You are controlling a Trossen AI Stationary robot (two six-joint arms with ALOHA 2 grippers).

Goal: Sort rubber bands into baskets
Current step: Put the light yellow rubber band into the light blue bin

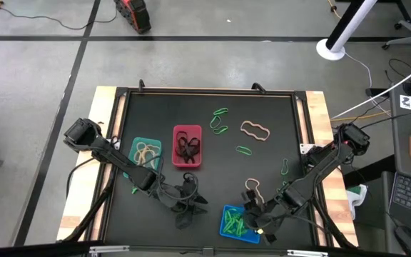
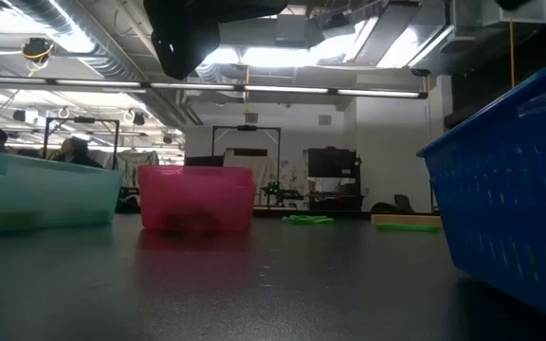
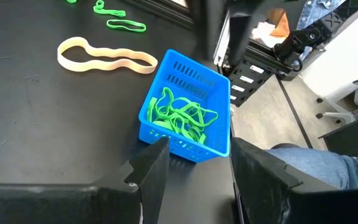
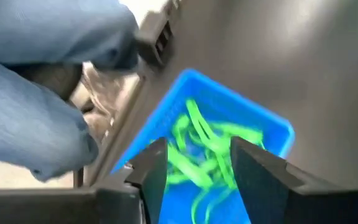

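While the right hand (image 1: 254, 223) hangs directly above the blue basket (image 1: 228, 230) at the near edge of the surface (image 1: 262, 164), its fingers stand parted with nothing between them, and beneath them lies a tangle of bright green bands (image 4: 201, 155), so this looks to me like the drop-off step for a green band. The left hand (image 1: 188, 203) waits near the front of the surface just beside the blue basket, its fingers also spread wide and empty (it seems to be idling). The teal basket (image 1: 145, 153) holds tan bands, and the red basket (image 1: 187, 146), right beside it, holds black ones. Loose bands remain out on the surface: a large tan band (image 1: 255, 130) toward the far side, a smaller tan one (image 1: 252, 187) close to the right arm, and several loose green bands (image 1: 220, 120) scattered between them. By my reckoning the sorting is well along but not finished. The next move calls for the right hand to lift clear of the blue basket, travel to one of the loose bands, and pinch a thin floppy loop lying flat, which leaves little room for error.
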